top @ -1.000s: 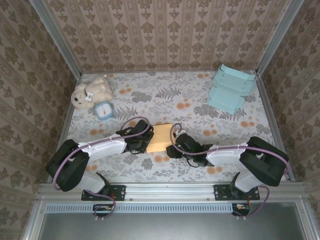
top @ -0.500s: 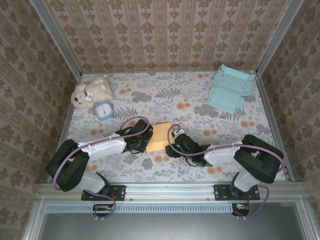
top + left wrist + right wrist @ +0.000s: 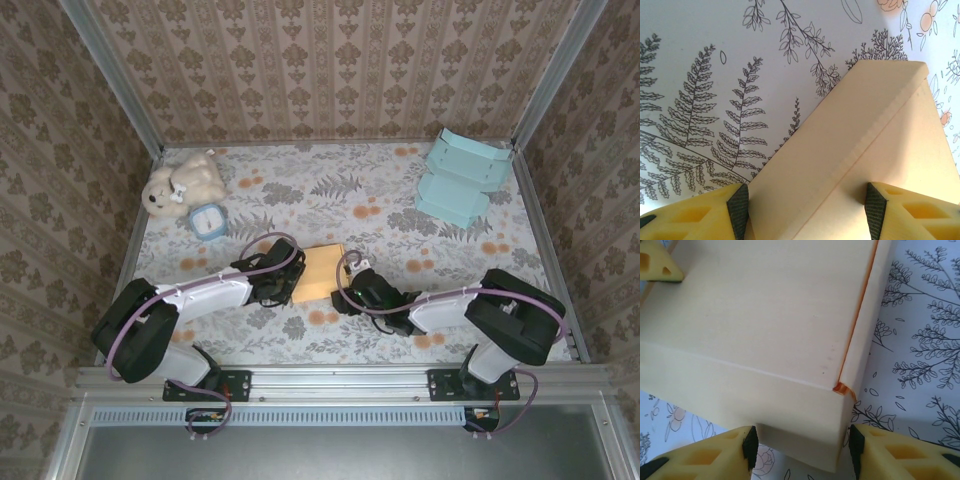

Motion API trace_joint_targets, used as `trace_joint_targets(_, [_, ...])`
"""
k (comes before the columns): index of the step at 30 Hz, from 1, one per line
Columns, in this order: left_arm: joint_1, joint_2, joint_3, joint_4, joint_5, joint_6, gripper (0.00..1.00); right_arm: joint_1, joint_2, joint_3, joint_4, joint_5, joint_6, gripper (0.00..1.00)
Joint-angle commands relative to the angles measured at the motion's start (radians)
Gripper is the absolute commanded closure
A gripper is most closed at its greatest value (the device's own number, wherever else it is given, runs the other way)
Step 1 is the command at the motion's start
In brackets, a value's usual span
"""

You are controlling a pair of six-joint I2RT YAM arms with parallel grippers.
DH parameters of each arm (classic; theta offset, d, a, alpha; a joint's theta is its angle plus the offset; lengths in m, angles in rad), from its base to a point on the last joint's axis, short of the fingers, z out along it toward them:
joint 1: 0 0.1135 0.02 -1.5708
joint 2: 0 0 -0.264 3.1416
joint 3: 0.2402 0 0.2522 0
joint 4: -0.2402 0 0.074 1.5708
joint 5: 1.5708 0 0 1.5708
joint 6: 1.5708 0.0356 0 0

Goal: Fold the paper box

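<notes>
Two claws meet at one paper box (image 3: 320, 272), which sits on the bench (image 3: 350, 190) right between them. The left claw (image 3: 283, 283) is at one side of the box and the right claw (image 3: 350, 292) is at the other side.

In the left wrist view, the left claw is spread. One finger (image 3: 737, 204) is just beside the box edge and the other finger is over the box top. I see the box edge held between them.

In the right wrist view, a corner of the box sits between the right claw's two fingers (image 3: 750, 442). They stand apart and close to the corner's sides. I cannot tell if they squeeze it or only stand next to it.

The box looks almost done, I think. Its top is flat and its sides are up. Just past the right claw's far finger, a thin orange line (image 3: 860, 315) shows along a side flap, so that flap may not be shut all the way.

So the step now looks like the last tidy-up. The next move needs a slow, soft push on that flap. The left claw should keep the box from sliding. Too hard a push could dent the paper.
</notes>
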Motion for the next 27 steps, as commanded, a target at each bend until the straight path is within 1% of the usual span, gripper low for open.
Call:
trace_joint_targets(1, [0.008,0.04,-0.051,-0.11,0.023,-0.03,0.38,0.007,-0.061,-0.009,-0.029,0.021,0.021,0.46])
trace_joint_targets(7, [0.009,0.041,-0.05,-0.111,0.022,-0.032,0.38,0.007,-0.117,-0.002,-0.096,0.028,0.015,0.47])
trace_joint_targets(13, [0.009,0.04,-0.045,-0.114,0.026,-0.031,0.38,0.005,-0.095,0.017,-0.11,0.036,-0.004,0.51])
trace_joint_targets(19, [0.01,0.051,-0.039,-0.114,0.026,-0.028,0.38,0.005,-0.043,0.022,-0.044,0.024,-0.031,0.54])
trace_joint_targets(27, [0.011,0.077,-0.031,-0.102,0.042,-0.018,0.38,0.005,0.033,0.038,0.016,0.068,-0.085,0.6])
